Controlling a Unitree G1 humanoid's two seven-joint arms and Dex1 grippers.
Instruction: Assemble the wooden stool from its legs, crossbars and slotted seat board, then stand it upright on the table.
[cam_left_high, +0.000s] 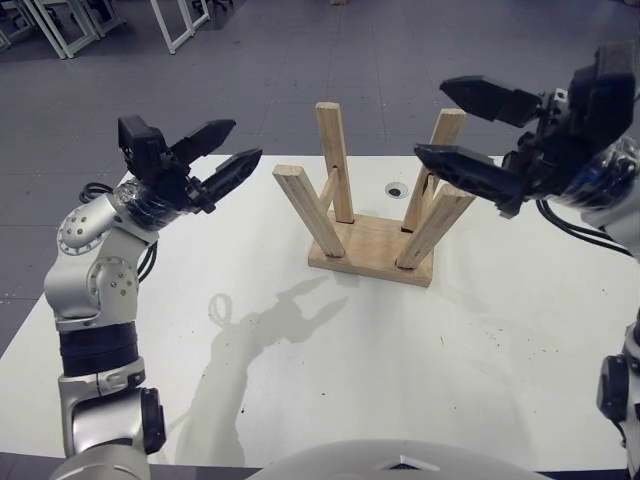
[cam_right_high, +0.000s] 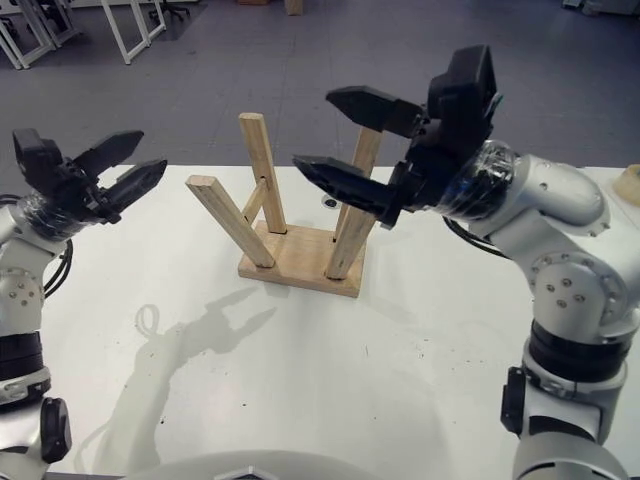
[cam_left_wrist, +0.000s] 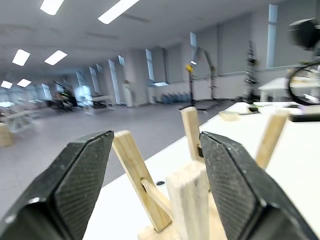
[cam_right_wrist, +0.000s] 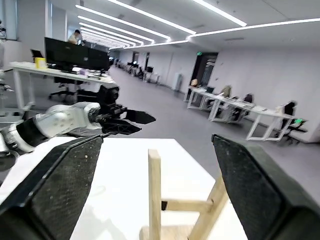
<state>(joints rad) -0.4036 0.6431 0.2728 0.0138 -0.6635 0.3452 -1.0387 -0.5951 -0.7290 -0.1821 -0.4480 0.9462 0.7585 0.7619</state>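
The lower finger (cam_left_high: 465, 168) of the right gripper (cam_left_high: 430, 118) crosses in front of a far leg, and two crossbars peek out among the legs (cam_left_high: 335, 160). A white table (cam_left_high: 480, 340) stands on a grey floor (cam_left_high: 260, 60), with white desk frames (cam_left_high: 62, 25) behind. The wooden stool (cam_left_high: 380, 240) sits upside down, seat board (cam_left_high: 370, 262) flat, legs splayed upward, between two empty grippers, the left part open, the right open. The left gripper (cam_left_high: 245, 140) hangs well apart. The right touches no leg.
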